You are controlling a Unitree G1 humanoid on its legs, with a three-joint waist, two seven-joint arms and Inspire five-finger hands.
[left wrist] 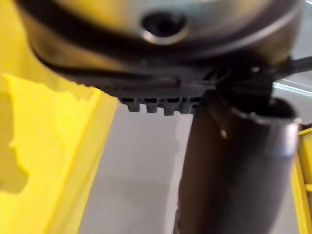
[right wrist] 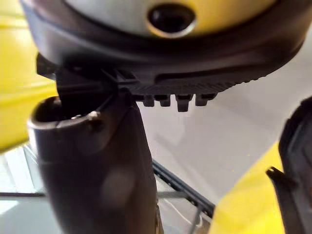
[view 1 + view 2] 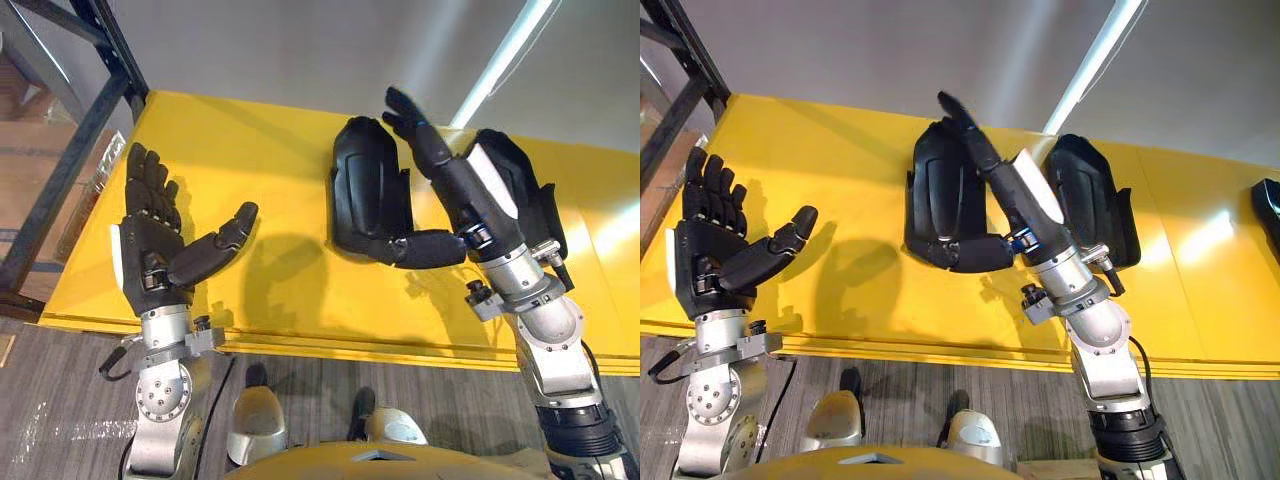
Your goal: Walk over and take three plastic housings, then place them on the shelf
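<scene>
Left eye view: right hand (image 3: 458, 188) and left hand (image 3: 150, 245), both spread wide.
Right fingers straight, thumb over the near edge of one plastic housing (image 3: 365, 185) on the yellow table (image 3: 280, 300), gripping nothing; a second housing (image 3: 1090, 195) lies at its 3 o'clock, the left hand at 9 o'clock.

a yellow table (image 3: 290, 300) spreads wide in front of me, its near edge over grey wood-grain floor (image 3: 60, 420). beyond its far edge lies a smooth grey surface (image 3: 280, 50), crossed by a bright slanting strip of light (image 3: 510, 55). at my left stands a black metal rack (image 3: 68, 178), with browner floor (image 3: 25, 170) behind it.
</scene>
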